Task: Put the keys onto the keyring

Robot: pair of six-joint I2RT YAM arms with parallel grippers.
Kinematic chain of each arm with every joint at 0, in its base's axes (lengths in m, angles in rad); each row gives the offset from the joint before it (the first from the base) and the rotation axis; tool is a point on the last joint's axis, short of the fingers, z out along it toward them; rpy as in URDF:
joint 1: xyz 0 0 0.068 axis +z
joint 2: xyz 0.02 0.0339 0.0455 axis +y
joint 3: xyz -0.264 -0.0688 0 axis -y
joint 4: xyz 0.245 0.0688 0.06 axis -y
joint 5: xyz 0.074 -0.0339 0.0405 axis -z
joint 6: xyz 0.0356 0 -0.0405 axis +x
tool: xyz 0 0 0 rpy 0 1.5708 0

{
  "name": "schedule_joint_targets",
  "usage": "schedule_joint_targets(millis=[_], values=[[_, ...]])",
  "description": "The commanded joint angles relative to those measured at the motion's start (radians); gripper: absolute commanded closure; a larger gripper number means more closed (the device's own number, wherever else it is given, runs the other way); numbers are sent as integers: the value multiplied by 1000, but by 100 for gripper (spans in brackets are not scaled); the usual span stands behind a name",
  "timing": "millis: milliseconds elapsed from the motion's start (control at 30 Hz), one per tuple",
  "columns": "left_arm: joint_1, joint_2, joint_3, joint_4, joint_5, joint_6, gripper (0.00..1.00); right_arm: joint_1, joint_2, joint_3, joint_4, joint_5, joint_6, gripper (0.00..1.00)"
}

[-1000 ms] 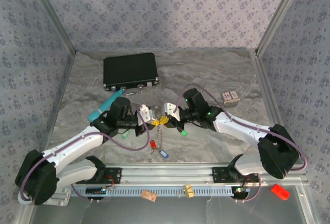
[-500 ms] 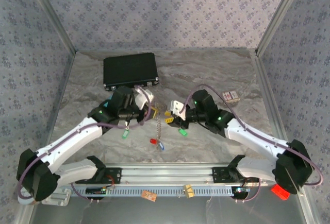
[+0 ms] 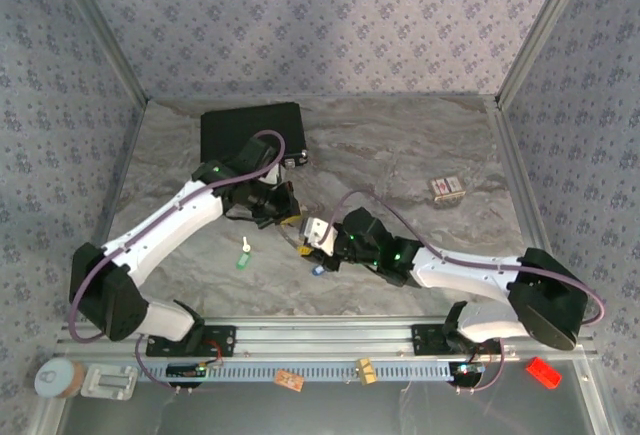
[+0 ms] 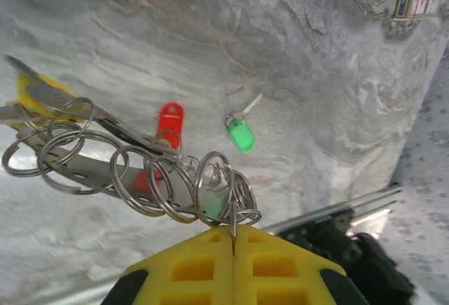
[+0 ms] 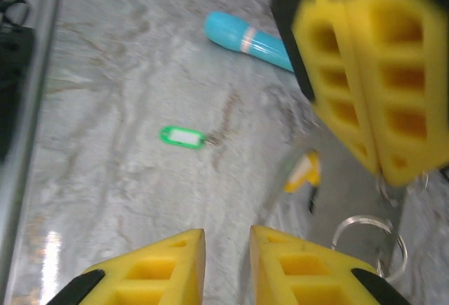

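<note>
The left gripper is shut tight on the keyring. A thin bit of the wire is pinched between its yellow fingers. The rest, a row of shiny loops, hangs out in front of it. A yellow key sits at the far end of the loops. It looks hooked on, but I can't be sure. A second ago this gripper was nose to nose with the other one. Now the left arm has swung away toward the black case and taken the keyring along. A red key shows just past the loops. I can't tell if it is loose or hooked on.

The right gripper has changed too. A second ago it was shut. Now its two fingers stand a little apart, and nothing is between them. It has also slid over to its left. A green key lies loose on the table, ahead of this gripper and a bit to its left. A teal tube lies farther off, past the key.

I think the right gripper has just let go, so it is free to fetch another key. The green key looks like the easy one to grab next. The job is not done yet, because that key is not on the keyring.
</note>
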Motion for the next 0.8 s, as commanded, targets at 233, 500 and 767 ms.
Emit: schedule_joint_targets(millis=[233, 500, 767], values=[[3, 69, 76, -76, 224, -313, 100, -18, -16, -98, 258, 211, -1, 72], [3, 56, 74, -92, 247, -370, 100, -27, -24, -133, 317, 219, -31, 72], [-8, 48, 66, -103, 250, -399, 100, -25, -21, -132, 360, 223, -41, 71]])
